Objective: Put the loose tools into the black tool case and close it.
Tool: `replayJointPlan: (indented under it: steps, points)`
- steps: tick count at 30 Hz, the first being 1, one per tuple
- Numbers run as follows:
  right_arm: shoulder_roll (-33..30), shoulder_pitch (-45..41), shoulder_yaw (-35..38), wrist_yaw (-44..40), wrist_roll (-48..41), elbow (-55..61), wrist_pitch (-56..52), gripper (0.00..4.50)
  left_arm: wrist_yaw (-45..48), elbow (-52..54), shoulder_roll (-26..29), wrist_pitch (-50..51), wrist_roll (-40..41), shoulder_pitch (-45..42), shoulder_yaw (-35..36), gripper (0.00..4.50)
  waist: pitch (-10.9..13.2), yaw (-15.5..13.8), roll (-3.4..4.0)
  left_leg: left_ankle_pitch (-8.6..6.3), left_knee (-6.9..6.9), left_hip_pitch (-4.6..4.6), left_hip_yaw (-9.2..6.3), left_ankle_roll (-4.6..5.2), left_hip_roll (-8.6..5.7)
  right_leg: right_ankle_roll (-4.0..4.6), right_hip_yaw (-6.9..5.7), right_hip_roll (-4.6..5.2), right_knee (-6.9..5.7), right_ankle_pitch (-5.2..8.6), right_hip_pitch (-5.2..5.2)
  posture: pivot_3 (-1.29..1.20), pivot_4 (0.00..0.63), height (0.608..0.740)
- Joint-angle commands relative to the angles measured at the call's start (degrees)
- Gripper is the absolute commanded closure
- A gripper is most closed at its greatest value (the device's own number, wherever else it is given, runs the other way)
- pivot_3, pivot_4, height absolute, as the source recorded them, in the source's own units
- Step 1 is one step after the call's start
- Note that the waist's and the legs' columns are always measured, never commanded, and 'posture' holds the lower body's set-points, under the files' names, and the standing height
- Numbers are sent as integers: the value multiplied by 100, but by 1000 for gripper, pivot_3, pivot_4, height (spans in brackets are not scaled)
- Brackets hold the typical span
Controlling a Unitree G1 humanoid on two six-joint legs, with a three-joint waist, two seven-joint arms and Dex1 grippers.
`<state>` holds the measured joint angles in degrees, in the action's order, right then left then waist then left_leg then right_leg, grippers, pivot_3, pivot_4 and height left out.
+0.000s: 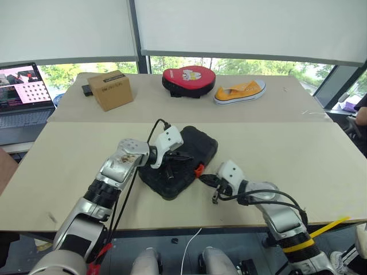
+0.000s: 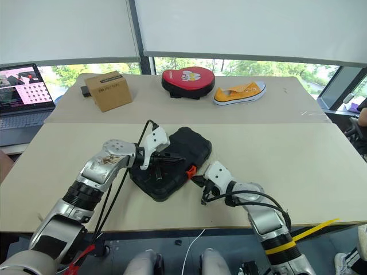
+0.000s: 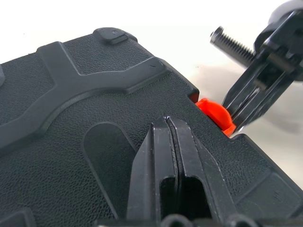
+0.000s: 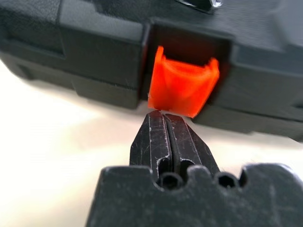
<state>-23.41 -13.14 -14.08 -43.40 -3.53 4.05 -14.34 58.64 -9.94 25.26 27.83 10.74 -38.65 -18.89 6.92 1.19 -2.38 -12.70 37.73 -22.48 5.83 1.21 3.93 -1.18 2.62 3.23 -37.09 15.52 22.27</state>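
On a beige tabletop point(image 1: 298, 172) the closed black tool case point(image 1: 195, 146) lies under the left hand point(image 1: 172, 156) (pinched shut, empty), its orange latch point(image 4: 182, 87) directly ahead of the shut, empty right hand point(image 4: 165, 125), nearly touching.

Pebbled black tool case point(image 1: 189, 150), orange latch point(image 4: 182, 87)

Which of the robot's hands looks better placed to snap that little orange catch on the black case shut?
The right hand, probably. Its shut fingers point straight at the orange latch on the black tool case, tips right at its lower edge. The left hand, also shut, rests on top of the lid, seemingly holding it down.
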Motion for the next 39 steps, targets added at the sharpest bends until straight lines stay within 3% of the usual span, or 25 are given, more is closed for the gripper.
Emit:
replayJointPlan:
  steps: [1,12,17,19,26,31,33,39]
  points:
    - [145,-346,75,45,-97,153,300,4500,-6,-515,77,403,-393,350,-442,4455,0,0,0,0,0,-2,0,0,-1,0,0,1,0,0,2,0,150,740]
    - [-12,-729,163,-97,-162,481,-158,4500,61,-458,154,460,-457,480,-570,4455,2,8,1,0,-3,-5,-2,-1,0,3,-1,1,1,2,7,0,150,740]
    - [-316,-294,401,-339,-347,639,-132,4500,-11,-194,372,120,-192,732,12,4455,3,20,2,-1,-6,-6,-3,-1,1,18,1,4,1,10,9,0,150,740]
    - [-420,-67,686,-337,-564,696,-252,4500,-16,40,441,-237,14,907,449,4054,2,52,1,0,-21,-4,-2,-1,0,16,3,6,3,10,12,0,150,740]
    - [-1270,861,1608,-982,-988,709,626,2479,273,880,898,-1182,1058,1847,2188,1844,21,90,21,0,-96,2,-5,-2,-1,18,5,13,19,21,28,0,150,740]
    - [-1537,1084,2195,-1498,-1256,40,1970,635,438,971,1470,-1767,1183,3027,3107,40,43,98,27,-1,-100,-70,-5,-4,-5,10,5,10,21,26,100,0,150,740]
    - [-1647,1119,2328,-1886,-1377,-382,2462,34,380,854,1618,-2020,1138,3562,3479,0,51,79,34,-2,-101,-68,-4,-4,-7,5,4,14,27,29,94,0,150,740]
    - [-1720,847,2440,-2244,-1648,-1061,2732,34,-21,817,1638,-2575,872,4434,3851,0,121,-10,28,-1,-96,-67,2,-5,-6,5,1,25,30,26,93,0,150,740]
